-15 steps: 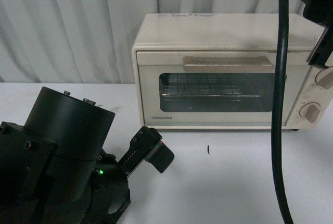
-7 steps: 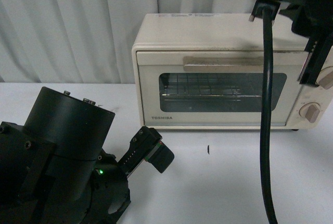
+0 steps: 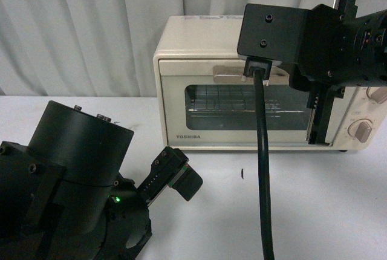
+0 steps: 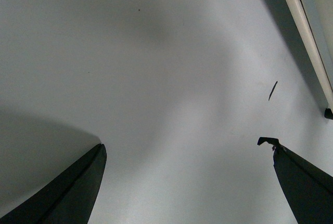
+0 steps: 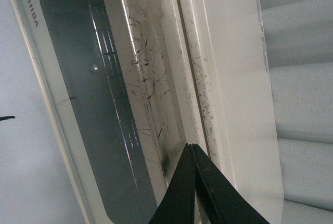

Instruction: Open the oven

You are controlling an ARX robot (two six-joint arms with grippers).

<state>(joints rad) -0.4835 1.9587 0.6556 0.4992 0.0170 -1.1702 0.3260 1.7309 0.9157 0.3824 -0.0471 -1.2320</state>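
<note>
Nearest to us, well short of the oven [image 3: 205, 42], our left arm [image 3: 66, 175] sits low over the worktop [image 4: 156, 52]. The left fingers [image 4: 78, 193] are spread wide with nothing between them, and below them we see only bare worktop and a small dark mark [image 4: 272, 90] just in front of the oven's base. We judge that this arm has no part in the job for now

Closer to the oven, our right arm [image 3: 314, 36] hangs before its upper front, its cable [image 3: 264, 181] dropping past the glass. In the right wrist view the right fingers [image 5: 208, 193] are pressed together, holding nothing. Their tip lies at the groove between the handle [image 5: 140, 78] and the oven's top front edge, and we cannot tell whether it touches either

The oven stands at the back of the worktop, against the curtain [image 3: 91, 30], and its door [image 3: 175, 115] is shut flush with the body. As we read it, the reach to the handle is about done and the opening itself is not begun. What is left is to catch the handle and swing the door out and down
</note>
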